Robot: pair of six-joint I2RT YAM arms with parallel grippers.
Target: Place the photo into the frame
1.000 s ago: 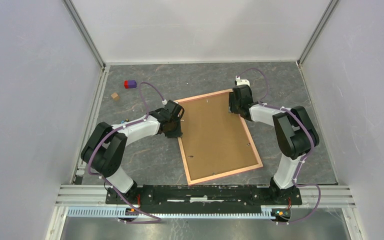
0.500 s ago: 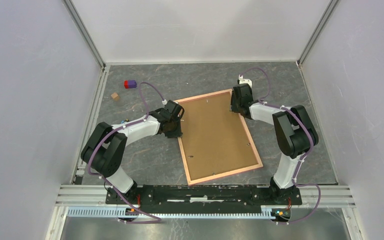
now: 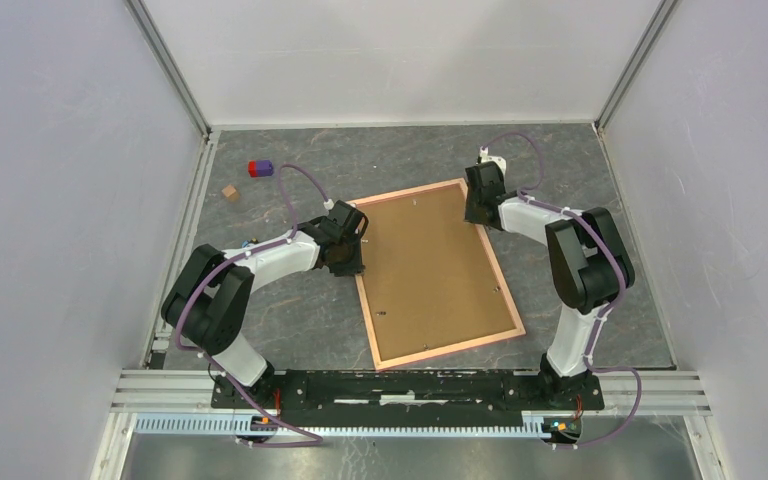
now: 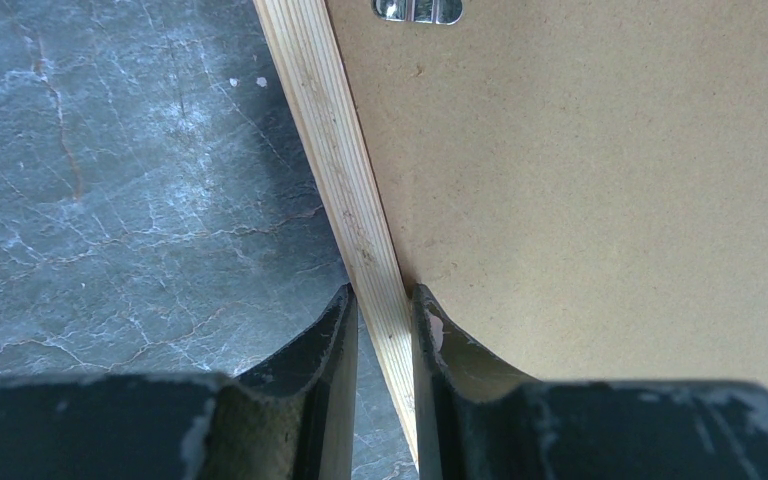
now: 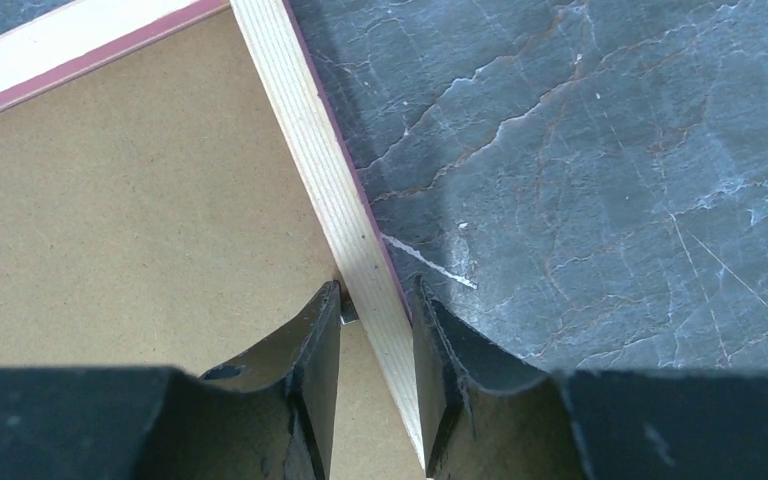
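Across the middle of the grey marbled table [image 3: 300, 325] lies the thin salmon-pink rectangular wooden frame [image 3: 451, 349], face down and slanted, with a plain brown backing board [image 3: 435, 270] filling it. At its left rail the left gripper [image 4: 382, 305] is nearly closed, pinching the pale wood from both sides. Near the upper-right corner the right gripper [image 5: 375, 295] straddles the right rail, still partly open

no readable txt, labels, nos. or signs on anything in any view.
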